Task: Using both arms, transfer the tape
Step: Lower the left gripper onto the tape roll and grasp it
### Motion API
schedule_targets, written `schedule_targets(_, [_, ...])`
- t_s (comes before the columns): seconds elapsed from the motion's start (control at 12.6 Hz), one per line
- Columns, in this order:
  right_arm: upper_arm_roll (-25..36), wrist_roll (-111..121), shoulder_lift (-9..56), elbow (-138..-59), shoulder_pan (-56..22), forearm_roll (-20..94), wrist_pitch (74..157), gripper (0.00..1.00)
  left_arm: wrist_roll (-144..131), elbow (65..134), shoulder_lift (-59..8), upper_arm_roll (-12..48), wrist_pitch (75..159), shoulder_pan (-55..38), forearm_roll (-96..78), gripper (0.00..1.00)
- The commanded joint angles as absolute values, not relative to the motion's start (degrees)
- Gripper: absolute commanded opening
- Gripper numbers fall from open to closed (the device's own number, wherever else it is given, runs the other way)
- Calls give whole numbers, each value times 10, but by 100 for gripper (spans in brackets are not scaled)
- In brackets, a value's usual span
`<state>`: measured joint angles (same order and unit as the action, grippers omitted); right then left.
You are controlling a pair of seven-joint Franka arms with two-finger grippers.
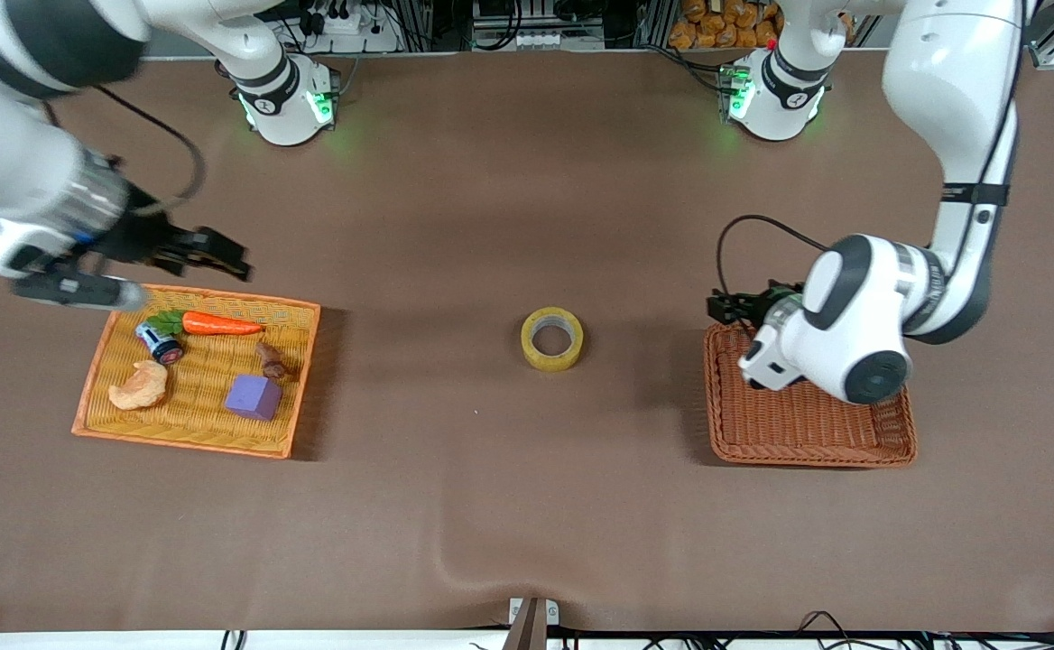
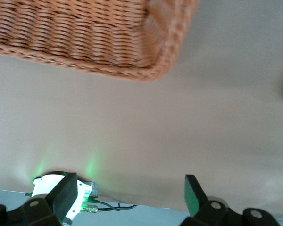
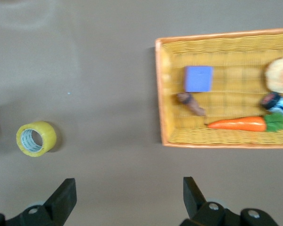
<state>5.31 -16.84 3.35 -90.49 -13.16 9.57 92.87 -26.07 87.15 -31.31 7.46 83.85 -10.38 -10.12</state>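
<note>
Tape roll (image 1: pixel 552 338) lies flat, core up, on bare worktop (image 1: pixel 509 506) between yellow tray (image 1: pixel 297 379) and brown basket (image 1: pixel 807 442); my left fingers (image 1: pixel 727 307), spread and empty over the basket's edge, sit closer than my right fingers (image 1: pixel 220 255), spread empty above the tray rim.

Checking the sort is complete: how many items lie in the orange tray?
5, all in the orange tray: carrot, battery-like cylinder, croissant toy, purple cube, small brown piece.
</note>
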Motion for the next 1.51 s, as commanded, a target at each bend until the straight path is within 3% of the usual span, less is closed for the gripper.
schedule_targets(0.0, [41, -163, -11, -935, -113, 37, 925, 100, -320, 826, -318, 71, 833, -133, -92, 100])
schedule_targets(0.16, [44, -130, -18, -920, -107, -9, 921, 100, -340, 806, -335, 68, 858, -187, -91, 100])
schedule_targets(0.63, [51, -60, -2, -854, -48, -2, 861, 100, -383, 806, -393, 63, 1116, -300, -87, 100])
schedule_targets(0.79, [51, -55, 1, -853, -41, 0, 859, 100, -382, 808, -416, 63, 1168, -312, -75, 100])
schedule_targets(1.43, [53, 54, 12, -851, -18, -12, 852, 100, -383, 809, -504, 62, 1236, -360, 31, 100])
